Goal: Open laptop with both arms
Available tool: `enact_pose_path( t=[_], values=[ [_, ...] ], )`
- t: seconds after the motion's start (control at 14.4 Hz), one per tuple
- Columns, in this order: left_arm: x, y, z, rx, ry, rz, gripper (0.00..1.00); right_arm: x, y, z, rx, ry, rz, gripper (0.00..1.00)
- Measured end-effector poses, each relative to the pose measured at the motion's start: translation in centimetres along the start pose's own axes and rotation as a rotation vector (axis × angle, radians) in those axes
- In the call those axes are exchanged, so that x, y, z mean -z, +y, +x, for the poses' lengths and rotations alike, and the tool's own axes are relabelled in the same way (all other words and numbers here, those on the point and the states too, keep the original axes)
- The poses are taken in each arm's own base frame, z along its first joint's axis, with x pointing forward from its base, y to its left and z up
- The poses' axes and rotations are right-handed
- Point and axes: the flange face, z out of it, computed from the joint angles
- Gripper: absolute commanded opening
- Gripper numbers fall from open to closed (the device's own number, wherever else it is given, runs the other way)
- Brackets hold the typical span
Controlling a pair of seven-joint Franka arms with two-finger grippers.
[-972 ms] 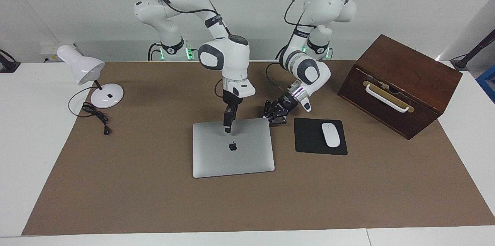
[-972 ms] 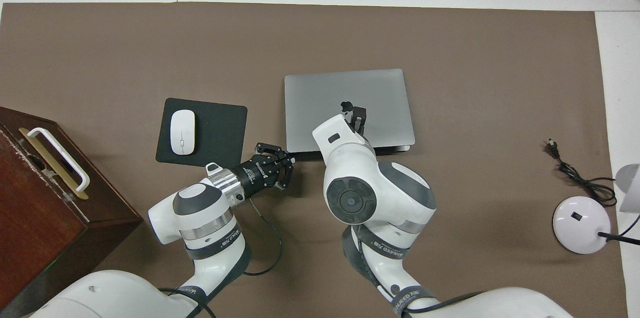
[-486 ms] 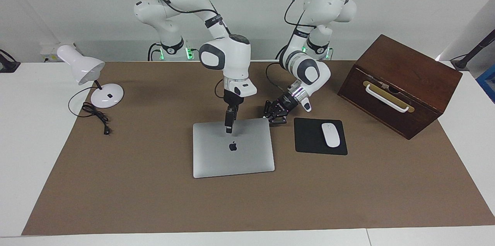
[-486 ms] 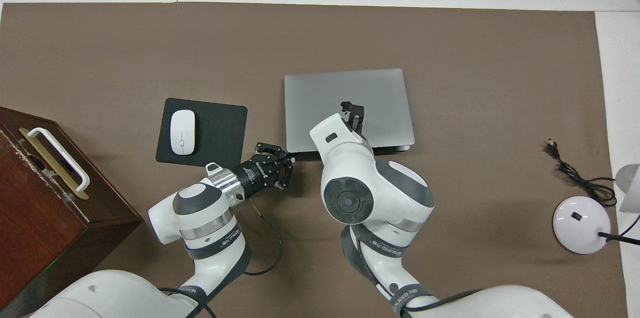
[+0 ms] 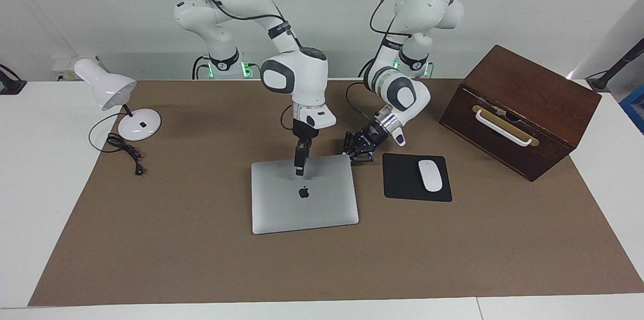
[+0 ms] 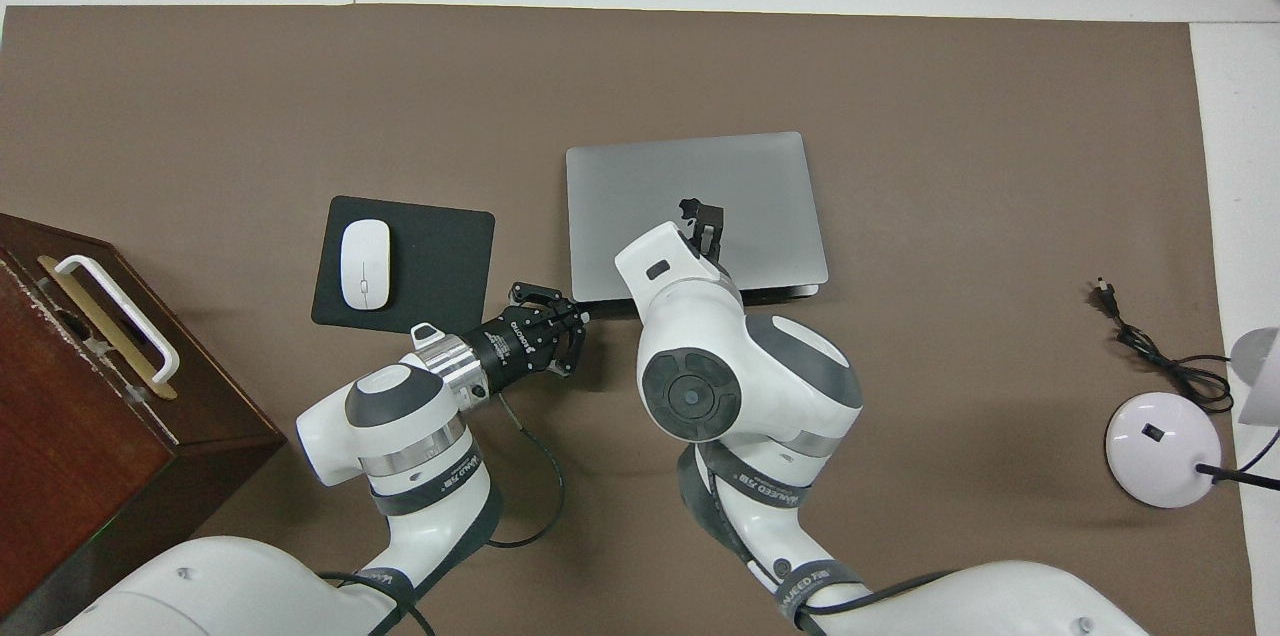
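The silver-grey laptop (image 5: pixel 322 204) lies shut on the brown mat, apple logo up; it also shows in the overhead view (image 6: pixel 640 186). A thin strip of its base shows under the lid at the edge nearer the robots. My right gripper (image 5: pixel 300 172) points straight down with its tip on the lid just beside the logo, fingers open; in the overhead view the gripper (image 6: pixel 710 228) is partly hidden by its own wrist. My left gripper (image 5: pixel 353 155) sits low at the laptop's nearer corner toward the left arm's end, and the overhead view shows this gripper (image 6: pixel 578 319) touching or almost touching that corner.
A black mouse pad (image 5: pixel 402 184) with a white mouse (image 5: pixel 430 175) lies beside the laptop toward the left arm's end. A dark wooden box (image 5: pixel 523 108) with a white handle stands past it. A white desk lamp (image 5: pixel 136 126) and its cable (image 5: pixel 128 151) sit toward the right arm's end.
My right gripper has shifted a little along the lid toward the logo. The laptop's outline has moved slightly away from the robots. My left gripper has hardly moved.
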Motion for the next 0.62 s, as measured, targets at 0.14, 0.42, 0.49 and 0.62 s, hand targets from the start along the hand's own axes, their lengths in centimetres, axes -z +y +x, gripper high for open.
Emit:
enact_pose_path(
  t=[0.14,0.42,0.49,0.62],
  values=[
    [-0.01,0.08,0.00,0.002,-0.001,-0.002,0.00,0.30,0.27,0.21,0.008,-0.003,-0.011,1.00],
    [-0.01,0.19,0.01,0.005,-0.003,-0.005,0.00,0.52,0.53,0.33,0.008,-0.004,-0.017,1.00],
    [-0.01,0.21,0.01,0.005,-0.003,-0.006,0.00,0.60,0.64,0.36,0.007,-0.005,-0.018,1.00],
    [-0.03,0.29,0.00,0.006,-0.004,-0.007,0.00,0.93,1.02,0.51,0.005,-0.012,-0.024,1.00]
  ],
)
